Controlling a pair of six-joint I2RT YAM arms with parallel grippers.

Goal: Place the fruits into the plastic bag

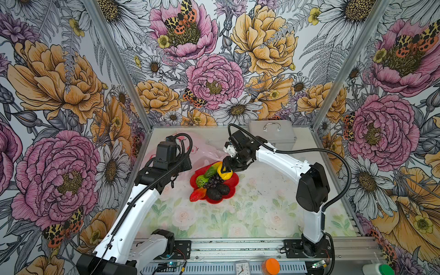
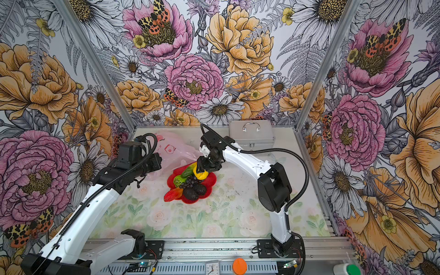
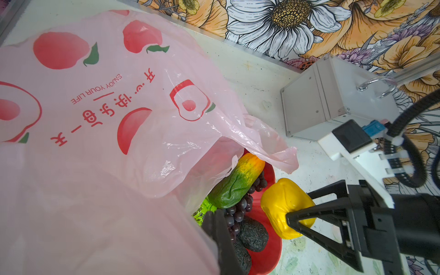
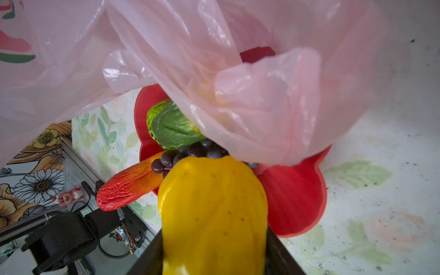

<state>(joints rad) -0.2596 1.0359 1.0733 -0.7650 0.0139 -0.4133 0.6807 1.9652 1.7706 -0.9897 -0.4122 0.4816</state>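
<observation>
The plastic bag [image 3: 119, 119] drapes over the left gripper [image 3: 210, 220] holding it up, so only one dark finger [image 3: 222, 242] shows in the left wrist view. In both top views that arm's own wrist blocks its fingertips. The film also covers the far side of the red plate [image 4: 295, 197] and the far end of the green-orange fruit [image 4: 176, 128]. The right wrist picture's edge cuts off the yellow fruit [image 4: 212, 190] and the fingers of the right gripper [image 4: 215, 229] clamped on it. At the near edge, a clock [image 1: 242, 267] is cut off too

Both arms extended forward; left gripper [image 3: 210, 221] apparently pinched shut; right gripper [image 1: 225, 168] angled down, jaws part-spread, clamping.
</observation>
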